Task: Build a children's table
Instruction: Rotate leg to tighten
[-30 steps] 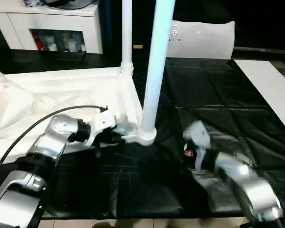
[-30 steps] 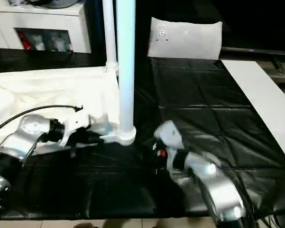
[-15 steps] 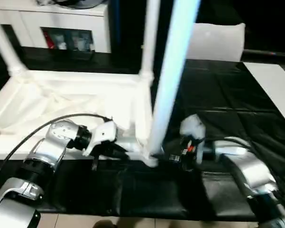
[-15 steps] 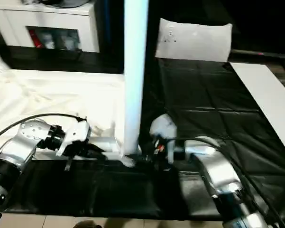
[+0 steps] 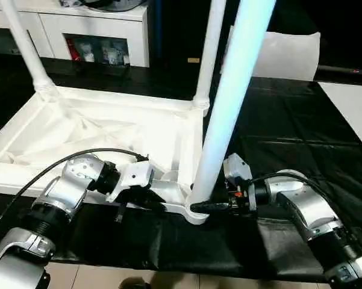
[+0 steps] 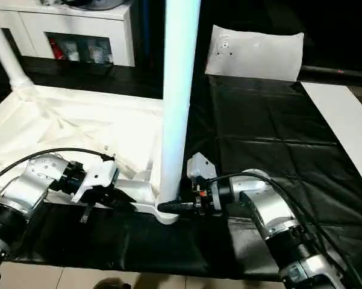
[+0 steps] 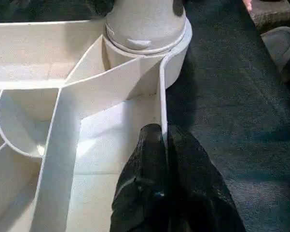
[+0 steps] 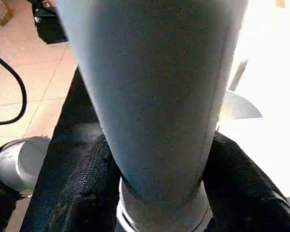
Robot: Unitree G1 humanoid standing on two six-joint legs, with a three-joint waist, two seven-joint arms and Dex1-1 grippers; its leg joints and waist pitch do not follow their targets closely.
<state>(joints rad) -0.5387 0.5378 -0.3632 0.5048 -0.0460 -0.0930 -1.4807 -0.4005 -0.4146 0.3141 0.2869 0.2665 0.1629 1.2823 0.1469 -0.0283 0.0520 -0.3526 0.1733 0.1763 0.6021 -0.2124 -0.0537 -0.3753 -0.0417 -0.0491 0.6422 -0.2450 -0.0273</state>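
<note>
While the left pincer pinches the children's table rim, the right pincer clasps its socketed leg.

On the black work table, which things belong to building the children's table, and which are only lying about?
Job:
- upside-down white tabletop
- near leg
- two far legs
- left pincer
- right pincer

Lying about:
- white cabinet
- white sheet
</note>
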